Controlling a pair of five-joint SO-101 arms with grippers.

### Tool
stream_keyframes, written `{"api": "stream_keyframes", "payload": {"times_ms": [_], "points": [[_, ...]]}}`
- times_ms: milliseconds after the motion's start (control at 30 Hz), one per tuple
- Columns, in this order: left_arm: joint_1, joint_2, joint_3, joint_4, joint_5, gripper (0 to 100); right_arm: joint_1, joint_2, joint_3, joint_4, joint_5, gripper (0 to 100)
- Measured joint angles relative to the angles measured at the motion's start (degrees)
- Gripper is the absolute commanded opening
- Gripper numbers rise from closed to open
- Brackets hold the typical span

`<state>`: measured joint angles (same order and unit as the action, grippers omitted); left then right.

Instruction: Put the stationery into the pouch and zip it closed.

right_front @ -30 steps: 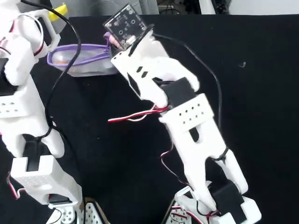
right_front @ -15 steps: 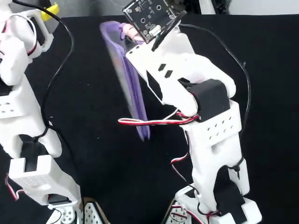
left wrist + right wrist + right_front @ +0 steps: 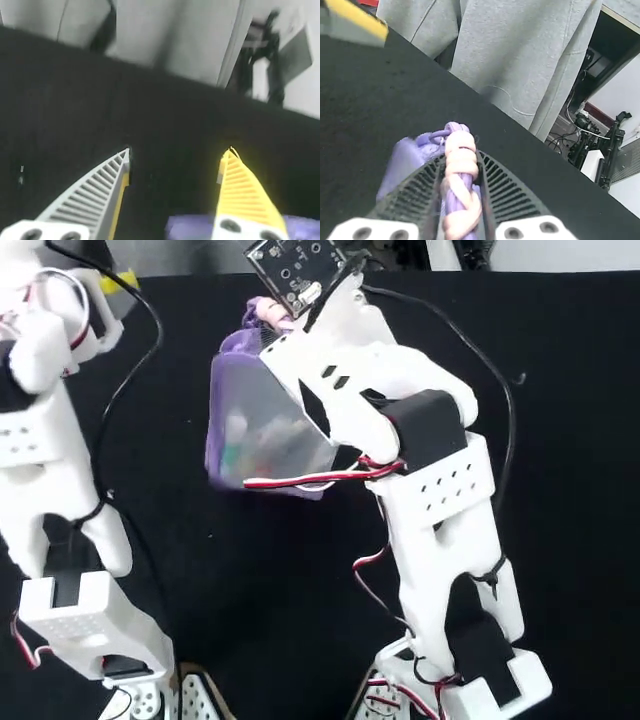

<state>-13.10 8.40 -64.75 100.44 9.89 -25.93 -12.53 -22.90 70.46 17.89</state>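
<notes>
A purple see-through pouch [image 3: 258, 435] hangs in the air beside the right arm, with several bits of stationery [image 3: 262, 445] showing through its side. My right gripper [image 3: 266, 316] [image 3: 460, 154] is shut on the pink and purple braided pull [image 3: 460, 167] at the pouch's top end, and the pouch [image 3: 401, 161] dangles below it. My left gripper [image 3: 112, 282] [image 3: 176, 153] stands open over the black table at the back left, apart from the pouch, with nothing between its fingers. A purple edge of the pouch [image 3: 192, 227] shows low in the left wrist view.
A black cloth [image 3: 560, 390] covers the table. A person in grey trousers [image 3: 520, 55] stands behind its far edge. The left arm's white body [image 3: 45, 440] runs along the table's left side, the right arm's body [image 3: 430, 490] across the middle.
The pouch was already held up by the pull in my right gripper at the back left; it has swung about and still hangs. The left gripper stayed near the back left corner.
</notes>
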Motion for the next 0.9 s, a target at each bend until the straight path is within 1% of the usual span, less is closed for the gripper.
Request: {"api": "stream_keyframes", "payload": {"times_ms": [100,333,567,733,900], "points": [[0.79,0.09,3.43,0.00,-1.23,29,0.09,0.00,0.00,1.14,0.00,1.1],[6.24,-0.97,4.40,0.00,-12.75,29,0.09,0.00,0.00,4.75,0.00,1.1],[6.59,-2.81,4.31,0.00,-23.82,29,0.09,-0.09,0.00,5.80,0.00,1.1],[6.86,-2.99,4.31,0.00,-29.98,29,0.09,-1.58,0.00,7.74,0.00,1.1],[11.16,-3.08,4.31,0.00,-36.92,29,0.09,-5.10,0.00,9.32,0.00,1.1]]}}
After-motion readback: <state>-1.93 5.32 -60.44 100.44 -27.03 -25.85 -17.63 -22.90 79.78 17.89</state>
